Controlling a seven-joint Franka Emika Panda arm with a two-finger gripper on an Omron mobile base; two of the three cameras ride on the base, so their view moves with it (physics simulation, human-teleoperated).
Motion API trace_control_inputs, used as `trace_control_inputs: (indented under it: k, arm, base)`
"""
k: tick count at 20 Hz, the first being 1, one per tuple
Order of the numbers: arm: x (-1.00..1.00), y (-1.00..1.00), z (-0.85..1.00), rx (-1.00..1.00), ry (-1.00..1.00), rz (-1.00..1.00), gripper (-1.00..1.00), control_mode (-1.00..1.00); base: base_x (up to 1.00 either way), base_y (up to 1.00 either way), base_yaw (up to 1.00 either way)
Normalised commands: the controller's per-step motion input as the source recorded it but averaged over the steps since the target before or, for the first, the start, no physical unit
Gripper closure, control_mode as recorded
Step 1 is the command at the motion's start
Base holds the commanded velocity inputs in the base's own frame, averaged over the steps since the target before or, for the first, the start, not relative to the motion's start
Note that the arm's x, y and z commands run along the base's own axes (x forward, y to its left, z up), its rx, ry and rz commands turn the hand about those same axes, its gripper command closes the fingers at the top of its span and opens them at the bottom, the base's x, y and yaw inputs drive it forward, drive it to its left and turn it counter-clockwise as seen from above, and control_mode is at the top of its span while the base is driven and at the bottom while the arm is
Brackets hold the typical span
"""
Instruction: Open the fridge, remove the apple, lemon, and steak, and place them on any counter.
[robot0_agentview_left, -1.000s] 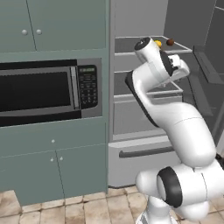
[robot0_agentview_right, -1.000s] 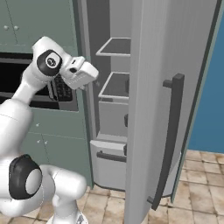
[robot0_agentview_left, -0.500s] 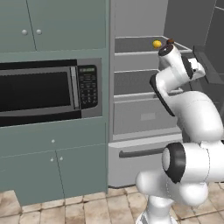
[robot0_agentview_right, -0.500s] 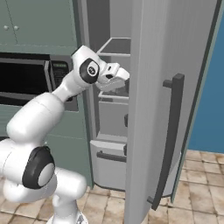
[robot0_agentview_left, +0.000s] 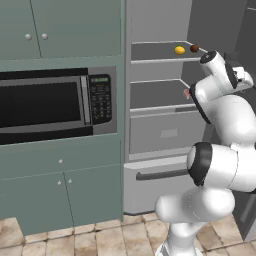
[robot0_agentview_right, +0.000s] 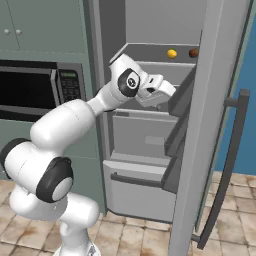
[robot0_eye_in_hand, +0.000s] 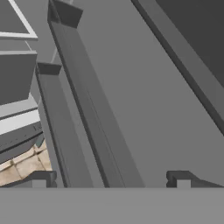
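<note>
The gripper (robot0_agentview_right: 167, 92) stands spread wide with nothing between its tips, and in the hand view it faces the inner side of the open fridge door (robot0_agentview_right: 210, 115), right beside the door's shelf bins. The fridge (robot0_agentview_left: 160, 100) is open. On its top shelf the lemon (robot0_agentview_left: 179, 50) lies just left of the apple (robot0_agentview_left: 194, 48), both above the hand and further back in the cabinet. A pinkish sliver at the arm's edge on the next shelf down is probably the steak (robot0_agentview_left: 186, 93), mostly hidden. Reaching any of them means turning the hand away from the door, toward the shelves.
</note>
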Motion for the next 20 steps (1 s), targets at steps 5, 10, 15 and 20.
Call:
trace_control_inputs:
  k: [5, 10, 15, 20]
  arm:
    - [-0.02, -0.99, -0.01, 0.15, 0.01, -0.02, -1.00, -1.00]
    - [-0.66, -0.15, 0.02, 0.07, -0.17, 0.19, -1.00, -1.00]
    - [-0.99, 0.95, 0.04, 0.00, -0.30, 0.31, -1.00, -1.00]
    - [-0.42, 1.00, 0.01, 0.01, -0.02, 0.40, -1.00, -1.00]
  base:
    - [0.00, 0.00, 0.00]
    - [0.00, 0.00, 0.00]
    - [0.00, 0.00, 0.00]
    - [0.00, 0.00, 0.00]
